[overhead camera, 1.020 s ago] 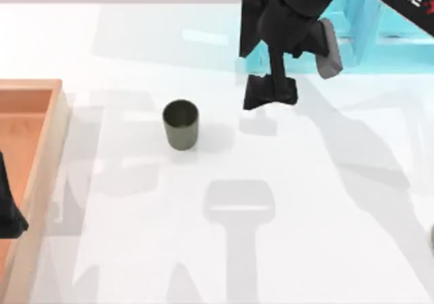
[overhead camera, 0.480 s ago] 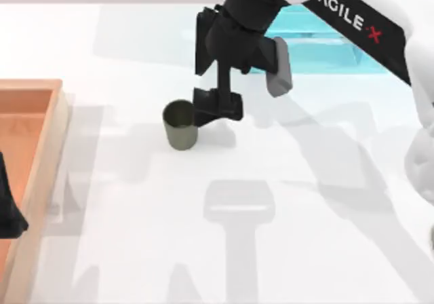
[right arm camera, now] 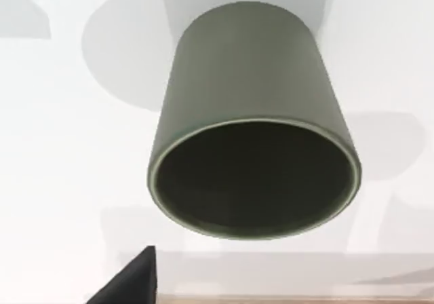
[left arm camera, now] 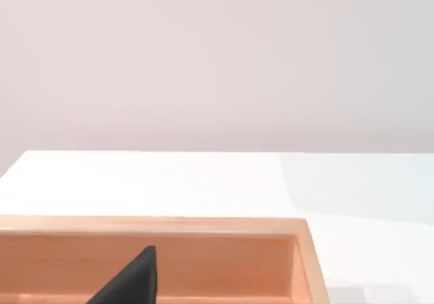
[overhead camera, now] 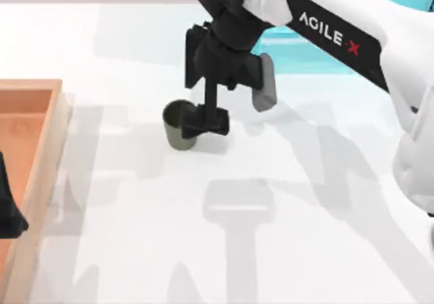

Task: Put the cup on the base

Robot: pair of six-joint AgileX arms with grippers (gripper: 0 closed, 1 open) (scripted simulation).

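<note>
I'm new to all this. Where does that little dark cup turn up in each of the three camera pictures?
Top view: the cup stands upright on the white table, left of centre, with the right gripper at its right side.
Left wrist view: not in it; that camera looks over a wooden tray.
Right wrist view: the cup is large and central, its open mouth facing the camera.
Shared landmark: the white table.

1. You have a white worktop spanning the scene, crossed by soft grey shadows.
2. At the worktop's left edge you see a shallow wooden tray with raised walls and an orange-brown floor; its light rim appears from the left wrist too.
3. At the far right you can make out a translucent turquoise structure.
4. Behind the worktop stands a plain pale wall.
</note>
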